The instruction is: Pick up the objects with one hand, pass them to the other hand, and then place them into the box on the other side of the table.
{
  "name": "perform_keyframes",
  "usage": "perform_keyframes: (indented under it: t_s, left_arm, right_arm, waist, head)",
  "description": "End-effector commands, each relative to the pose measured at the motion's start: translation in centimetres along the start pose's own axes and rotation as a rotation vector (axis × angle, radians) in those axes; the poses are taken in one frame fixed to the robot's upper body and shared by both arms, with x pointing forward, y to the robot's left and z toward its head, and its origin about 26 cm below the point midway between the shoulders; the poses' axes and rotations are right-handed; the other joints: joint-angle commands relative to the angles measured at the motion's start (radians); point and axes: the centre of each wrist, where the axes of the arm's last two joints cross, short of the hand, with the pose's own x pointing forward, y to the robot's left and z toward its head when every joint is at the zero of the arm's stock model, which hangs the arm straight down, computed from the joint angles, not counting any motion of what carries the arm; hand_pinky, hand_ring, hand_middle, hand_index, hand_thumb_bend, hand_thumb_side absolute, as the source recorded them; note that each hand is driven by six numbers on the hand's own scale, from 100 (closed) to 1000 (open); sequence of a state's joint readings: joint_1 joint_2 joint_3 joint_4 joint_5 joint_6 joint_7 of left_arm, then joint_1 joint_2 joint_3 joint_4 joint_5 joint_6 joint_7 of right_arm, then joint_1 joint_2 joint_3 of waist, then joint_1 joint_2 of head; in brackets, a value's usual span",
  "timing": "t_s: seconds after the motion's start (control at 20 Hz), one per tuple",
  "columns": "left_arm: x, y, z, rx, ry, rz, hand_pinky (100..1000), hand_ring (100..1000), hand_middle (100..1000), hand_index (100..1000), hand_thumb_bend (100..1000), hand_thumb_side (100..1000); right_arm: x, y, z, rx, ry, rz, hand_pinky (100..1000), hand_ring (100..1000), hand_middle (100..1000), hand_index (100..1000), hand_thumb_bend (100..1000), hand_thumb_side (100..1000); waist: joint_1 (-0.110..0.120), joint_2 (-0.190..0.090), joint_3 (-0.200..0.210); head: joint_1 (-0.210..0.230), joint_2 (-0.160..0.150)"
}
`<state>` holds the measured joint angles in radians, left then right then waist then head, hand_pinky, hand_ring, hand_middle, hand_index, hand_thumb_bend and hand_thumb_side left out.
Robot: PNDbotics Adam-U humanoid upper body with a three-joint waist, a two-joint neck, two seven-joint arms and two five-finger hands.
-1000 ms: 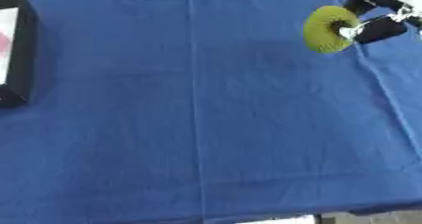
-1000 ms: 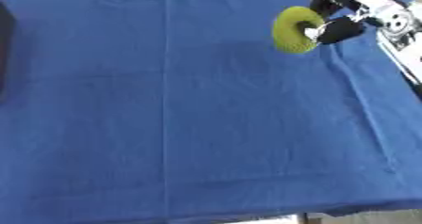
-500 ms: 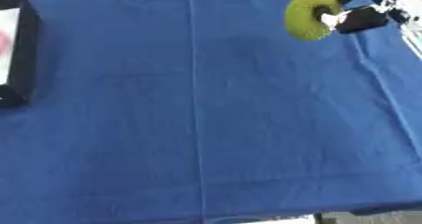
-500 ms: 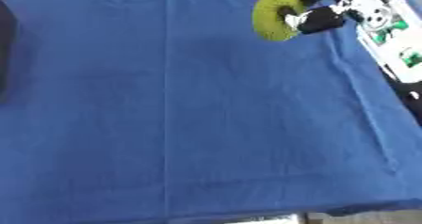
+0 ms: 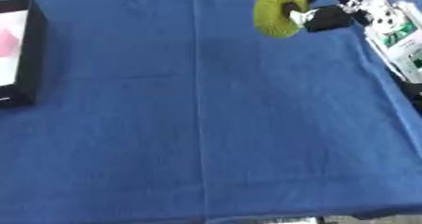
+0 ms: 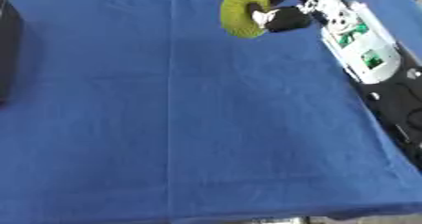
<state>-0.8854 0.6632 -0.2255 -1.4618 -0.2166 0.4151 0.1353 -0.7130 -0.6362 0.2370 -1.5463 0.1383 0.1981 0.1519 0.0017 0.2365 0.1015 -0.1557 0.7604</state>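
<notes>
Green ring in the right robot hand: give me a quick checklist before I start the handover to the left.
1. Right robot hand curled round the green ring: ok.
2. Ring lifted off the blue cloth: ok.
3. Left robot hand ready to receive: not ok, it shows in neither view.
4. Black box in view at the left edge: ok.
5. Room inside the box: cannot tell.

Blue cloth (image 5: 206,124) with lengthwise crease over the table
</notes>
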Motion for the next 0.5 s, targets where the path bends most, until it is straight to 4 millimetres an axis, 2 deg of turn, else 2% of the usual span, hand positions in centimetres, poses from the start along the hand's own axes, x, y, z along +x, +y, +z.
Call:
perform_keyframes:
  t_s: [0.05,0.5]
  left_arm:
    - [2.3,0.9,-0.3,-0.003,-0.075,-0.002,820,630,606,701,100,426]
    - [7.7,-0.2,-0.5,-0.106,-0.240,0.002,819,638,611,707,100,391]
  right_arm:
    - [1.0,-0.1,-0.7,-0.017,-0.040,0.007,725,552,384,460,100,100]
    - [2.0,2.7,-2.2,0.029,-0.077,-0.003,723,550,382,459,100,100]
  waist:
    - [0.004,-0.030,0.002]
    - [0.010,-0.043,0.007]
  head:
    - [0.000,0.006]
    - [0.002,0.010]
